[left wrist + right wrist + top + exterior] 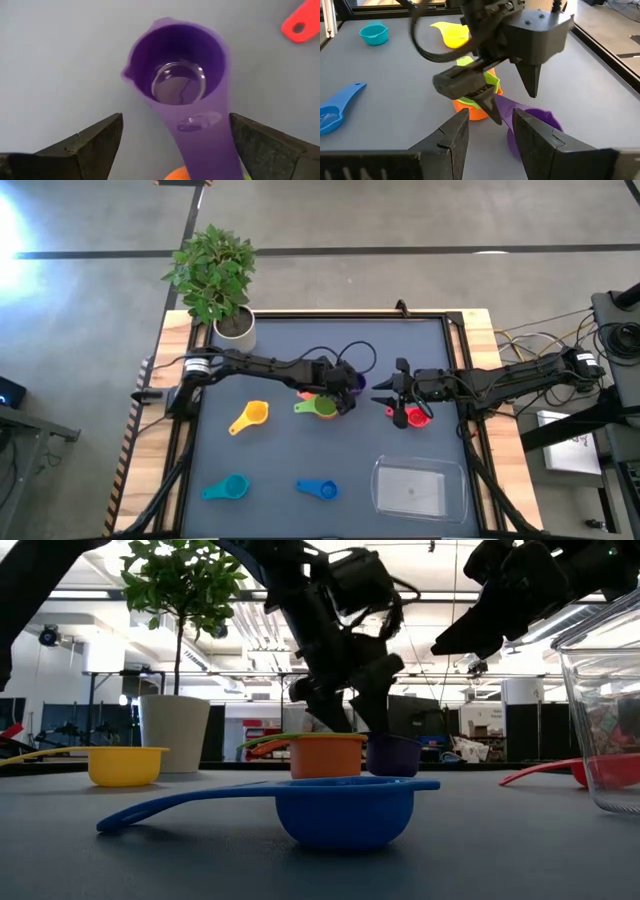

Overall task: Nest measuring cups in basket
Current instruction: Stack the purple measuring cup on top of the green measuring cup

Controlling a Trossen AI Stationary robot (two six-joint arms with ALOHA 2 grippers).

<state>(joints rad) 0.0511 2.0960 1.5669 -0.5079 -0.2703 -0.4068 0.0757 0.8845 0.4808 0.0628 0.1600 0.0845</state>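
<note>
The purple cup (177, 82) stands upright on the table mat beside the orange cup (327, 755), which has the green cup (465, 102) nested in it. My left gripper (175, 145) hangs open just above it, one finger on either side of its handle (202, 145), with a gap on only one side. My right gripper (490, 135) is open and holds nothing; it hovers over the mat to the right, near the red cup (413, 417). Yellow (251, 416), teal (227, 488) and blue (317, 490) cups lie apart on the mat. The clear basket (418, 487) sits at the near right.
A potted plant in a white pot (233, 326) stands at the mat's far left corner. A raised dark frame (455, 360) borders the mat. Cables loop over the left arm (345, 358). Bare mat lies between the blue cup and the basket (605, 720).
</note>
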